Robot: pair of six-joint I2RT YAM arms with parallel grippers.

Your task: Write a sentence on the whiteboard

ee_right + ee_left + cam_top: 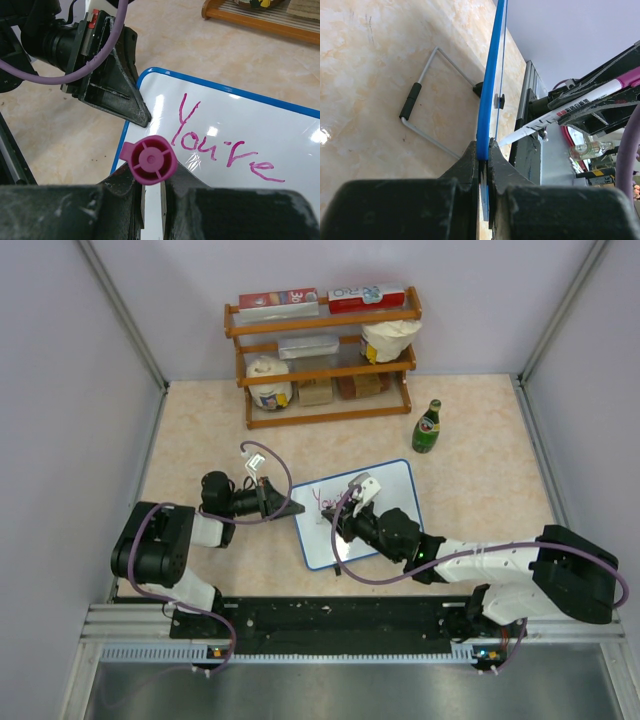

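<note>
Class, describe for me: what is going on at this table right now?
The left end effector is clamped on the blue edge of the whiteboard, holding it. The right end effector grips a pink marker above the board. The pink word You're is written; the sentence looks unfinished.

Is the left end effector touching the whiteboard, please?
Touching: the left wrist view shows the left end effector clamped on the whiteboard frame.
</note>
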